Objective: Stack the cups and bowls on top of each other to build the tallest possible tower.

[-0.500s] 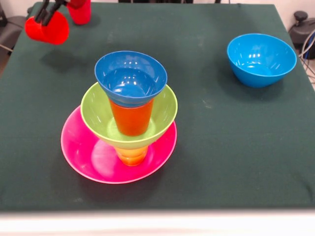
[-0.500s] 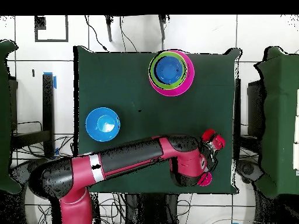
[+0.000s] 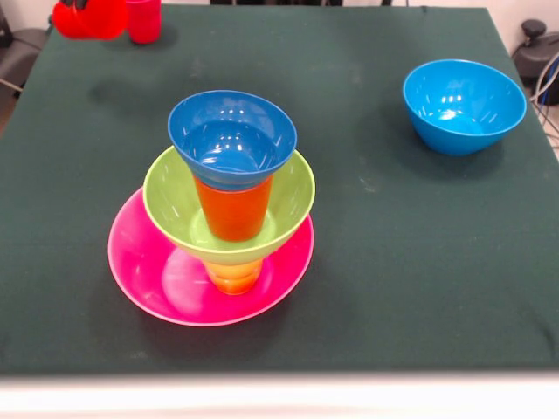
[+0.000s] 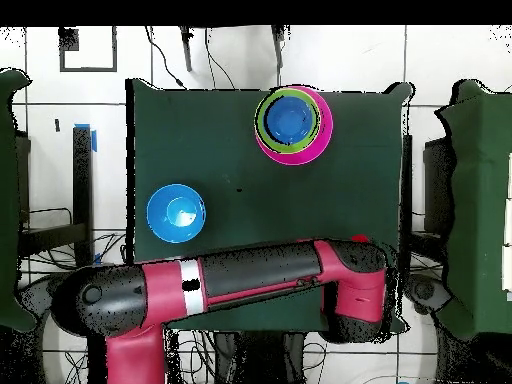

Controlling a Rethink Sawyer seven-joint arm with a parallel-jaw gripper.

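The tower stands front left of centre: a wide pink bowl [image 3: 157,279], a yellow cup [image 3: 234,276], a green bowl [image 3: 293,196], an orange cup [image 3: 232,209] and a small dark blue bowl [image 3: 231,140] on top. From overhead the tower [image 4: 291,122] is at the far edge. My gripper [image 3: 81,4] shows only its tips at the top left edge. It is shut on a red cup [image 3: 87,19] held above the table. Another red cup [image 3: 144,19] stands upright just right of it. From overhead the arm [image 4: 260,270] hides the gripper.
A light blue bowl [image 3: 463,105] stands alone at the right of the green table [image 3: 376,262]; it also shows in the overhead view [image 4: 176,213]. The table edges lie close to the red cup at the far left corner.
My gripper has risen with the red cup toward the picture's top edge. From overhead the arm has swung over the gripper and covers it. The tower has not moved.
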